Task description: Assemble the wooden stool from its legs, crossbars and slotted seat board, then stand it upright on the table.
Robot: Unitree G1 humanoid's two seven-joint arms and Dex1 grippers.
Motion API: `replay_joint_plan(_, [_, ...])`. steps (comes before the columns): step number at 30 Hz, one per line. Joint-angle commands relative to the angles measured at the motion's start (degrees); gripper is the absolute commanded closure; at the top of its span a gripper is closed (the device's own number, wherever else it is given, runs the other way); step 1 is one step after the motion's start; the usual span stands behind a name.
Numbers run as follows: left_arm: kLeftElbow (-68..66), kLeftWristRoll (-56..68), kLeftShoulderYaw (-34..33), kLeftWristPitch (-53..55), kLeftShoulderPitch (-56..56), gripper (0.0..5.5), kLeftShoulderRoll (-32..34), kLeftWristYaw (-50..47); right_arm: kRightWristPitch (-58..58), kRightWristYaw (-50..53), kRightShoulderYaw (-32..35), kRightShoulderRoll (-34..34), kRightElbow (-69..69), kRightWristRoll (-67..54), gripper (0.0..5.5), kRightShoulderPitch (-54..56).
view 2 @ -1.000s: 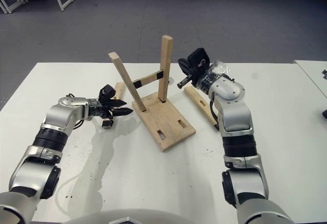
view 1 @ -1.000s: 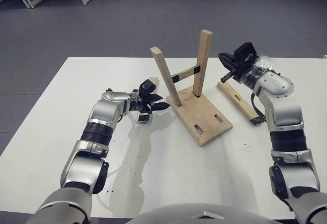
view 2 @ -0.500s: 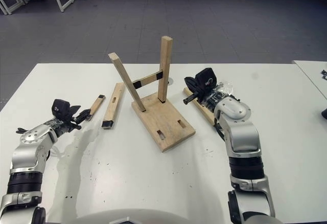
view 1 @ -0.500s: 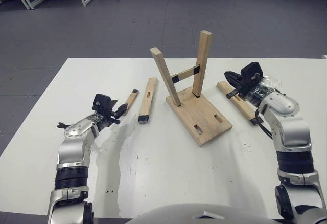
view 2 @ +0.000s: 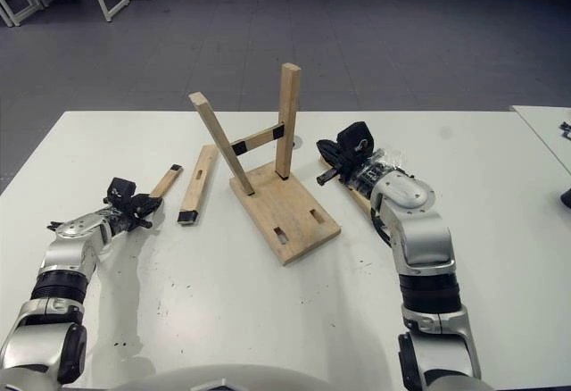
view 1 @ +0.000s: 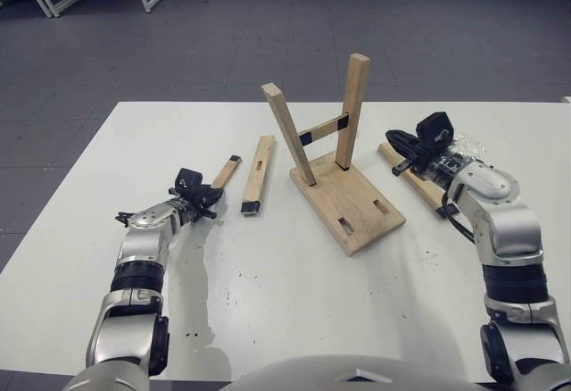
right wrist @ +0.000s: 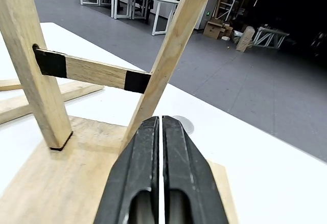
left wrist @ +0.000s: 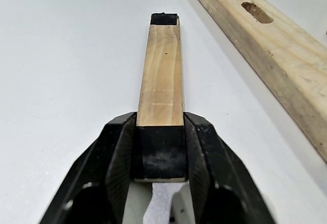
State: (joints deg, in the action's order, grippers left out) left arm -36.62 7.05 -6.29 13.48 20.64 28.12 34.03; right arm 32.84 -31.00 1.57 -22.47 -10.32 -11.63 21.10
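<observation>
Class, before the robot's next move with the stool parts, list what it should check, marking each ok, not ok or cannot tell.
1. Left gripper clamps the short black-tipped wooden crossbar: ok.
2. Crossbar lifted off the white table: not ok, lying flat.
3. Right gripper empty, fingers shut: ok.
4. Two slots in the pale wooden seat board free: ok.
5. Two upright wooden legs fully seated: cannot tell.

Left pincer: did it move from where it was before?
Yes. The left pincer went leftward, away from the seat board, onto the short crossbar.
</observation>
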Motion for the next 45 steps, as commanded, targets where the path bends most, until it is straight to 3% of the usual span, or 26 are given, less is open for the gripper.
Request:
replay_joint_plan(1, [3.29, -1.6, 0.4, 1.73, -2.73, 4.18, 0.07, -3.34, 10.64, 1.79, 6.31, 4.67, -2.68, -11.1, 4.78, 3.29])
replay_joint_plan(3, [8.38, -0.61, -2.17, -6.12, -3.03, 4.18, -1.37, -6.42, 16.83, 4.27, 10.29, 7.39, -3.65, -17.59, 4.39, 5.3])
replay_joint_plan(6, [17.66, 1.71, -6.91, -20.96, -1.56, 4.18, -4.08, -11.62, 25.03, 9.2, 15.81, 11.47, -4.81, -26.97, 4.37, 8.64])
replay_joint_plan(9, [28.53, 4.15, -6.91, -26.82, 1.98, 4.18, -5.46, -12.0, 32.0, 15.77, 21.52, 16.06, -4.77, -38.1, 4.37, 13.69])
replay_joint_plan(11, [34.73, 6.35, -4.42, -25.64, 5.22, 4.18, -5.82, -9.89, 34.85, 20.17, 23.97, 18.19, -4.45, -44.36, 4.37, 17.14])
replay_joint_plan(16, [42.17, 11.23, 2.69, -17.5, 8.4, 4.18, -5.47, -2.83, 36.05, 28.08, 25.37, 19.93, -2.28, -56.07, 3.46, 24.14])
replay_joint_plan(25, [46.22, 11.99, 9.77, -13.78, 4.38, 4.18, -5.93, 4.46, 31.12, 31.47, 21.92, 19.0, 2.93, -64.1, 3.45, 30.99])
replay_joint_plan(34, [43.47, 0.97, 8.48, -24.52, 5.17, 4.18, -5.39, 0.03, 25.69, 32.35, 19.24, 15.85, 4.36, -61.93, 4.99, 31.23])
replay_joint_plan(39, [41.78, -1.73, 8.61, -27.33, 5.54, 4.18, -6.24, -2.0, 24.18, 32.66, 19.52, 15.95, 5.14, -64.95, 5.06, 31.56])
replay_joint_plan(42, [40.31, -2.74, 8.9, -27.25, 4.93, 3.53, -6.49, -2.69, 22.02, 33.75, 22.15, 15.08, 6.85, -68.3, 5.11, 33.89])
replay_joint_plan(45, [36.61, -5.75, 8.39, -28.22, 1.9, 3.47, -5.72, -4.96, 18.49, 32.49, 24.72, 10.92, 9.93, -67.12, 5.11, 35.69])
